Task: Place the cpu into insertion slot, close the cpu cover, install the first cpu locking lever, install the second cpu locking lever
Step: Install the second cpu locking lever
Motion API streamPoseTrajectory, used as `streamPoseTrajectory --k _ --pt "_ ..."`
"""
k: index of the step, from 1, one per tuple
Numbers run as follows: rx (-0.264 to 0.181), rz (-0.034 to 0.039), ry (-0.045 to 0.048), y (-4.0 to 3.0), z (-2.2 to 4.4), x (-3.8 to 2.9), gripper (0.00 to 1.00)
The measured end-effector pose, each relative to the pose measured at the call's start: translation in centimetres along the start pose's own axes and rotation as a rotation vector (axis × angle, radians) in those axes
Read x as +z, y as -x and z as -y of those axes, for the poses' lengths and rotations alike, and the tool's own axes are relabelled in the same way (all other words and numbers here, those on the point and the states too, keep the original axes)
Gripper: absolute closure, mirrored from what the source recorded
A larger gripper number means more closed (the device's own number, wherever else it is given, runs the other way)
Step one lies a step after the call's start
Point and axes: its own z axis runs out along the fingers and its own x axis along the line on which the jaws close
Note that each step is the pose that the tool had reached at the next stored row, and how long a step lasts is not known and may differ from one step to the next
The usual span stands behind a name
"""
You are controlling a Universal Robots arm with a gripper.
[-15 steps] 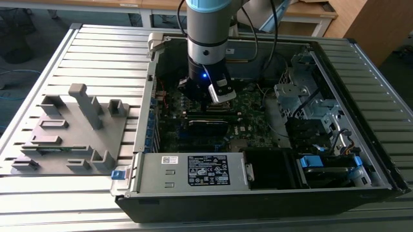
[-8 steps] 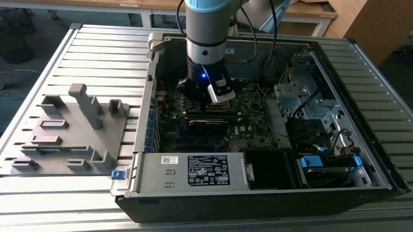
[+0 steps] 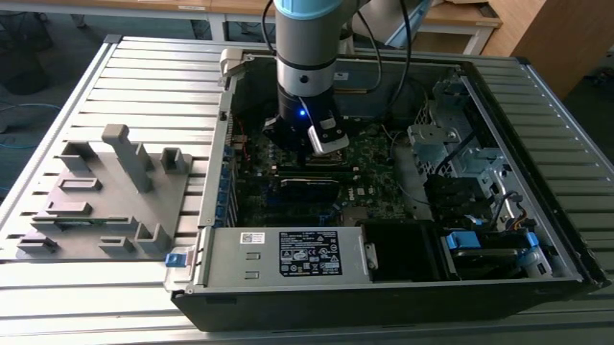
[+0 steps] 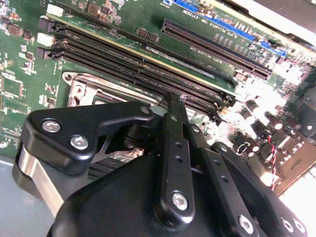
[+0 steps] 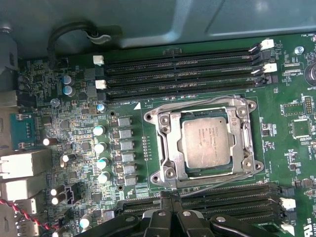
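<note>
Hand (image 5: 170, 205) fingers together, empty, just beside insertion slot (image 5: 205, 140); cpu (image 5: 206, 143) seated, cpu cover (image 5: 170, 143) closed.

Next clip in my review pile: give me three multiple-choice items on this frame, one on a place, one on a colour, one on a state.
1. Where does the small square silvery-tan cpu lie?
A. In the silver-rimmed square insertion slot
B. On the grey moulded parts tray
C. Held in the claw

2. What colour is the motherboard around the socket?
A. Blue
B. Green
C. Red

3. How does the thin silver cpu cover frame stand?
A. Tilted up and open
B. Removed from the case
C. Lying flat around the chip

Answers:
1 A, in the first wrist view the chip sits inside the socket rim.
2 B, the board is green in both wrist views.
3 C, in the first wrist view the frame lies flat around the chip, whose top shows through its cut-out.
</note>
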Motion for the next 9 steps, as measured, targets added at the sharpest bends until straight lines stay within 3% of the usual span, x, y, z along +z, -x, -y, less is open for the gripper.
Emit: streamPoseTrajectory --k 9 --pt "0.0 0.0 0.0 -0.08 0.01 0.17 0.9"
